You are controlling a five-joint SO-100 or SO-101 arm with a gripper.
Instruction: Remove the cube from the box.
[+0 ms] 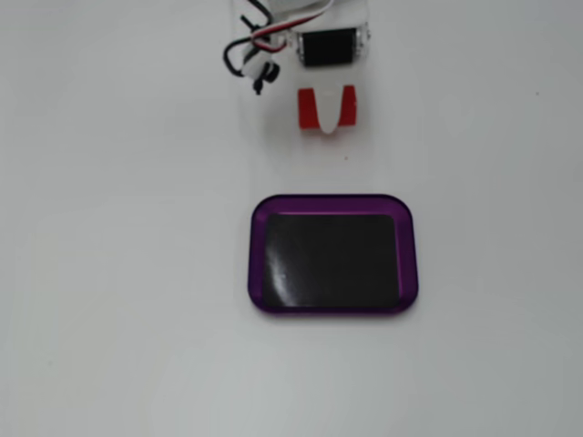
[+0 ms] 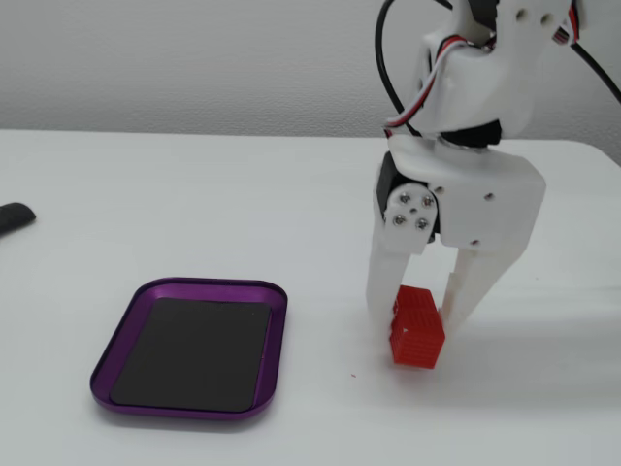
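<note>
The two white fingers (image 2: pixel 393 277) straddle the cube (image 2: pixel 417 328), one on each side, and the gap between them looks only as wide as the block; whether they grip it or have just let go cannot be told. The gripper (image 2: pixel 421 313) points straight down. The cube sits at table level, probably resting on the white table (image 2: pixel 194 214), to the right of the box (image 2: pixel 107 374) in the side fixed view and well clear of its rim. In the top-down fixed view the cube (image 1: pixel 310 108) shows as two red strips either side of a white finger (image 1: pixel 328 114), beyond the far edge of the box (image 1: pixel 255 259), whose black floor is empty. That reads as a set-down outside the box, so the removal looks all but done. Above, the arm (image 2: pixel 475 87) hangs nearly upright over the cube, its cables looping behind.
</note>
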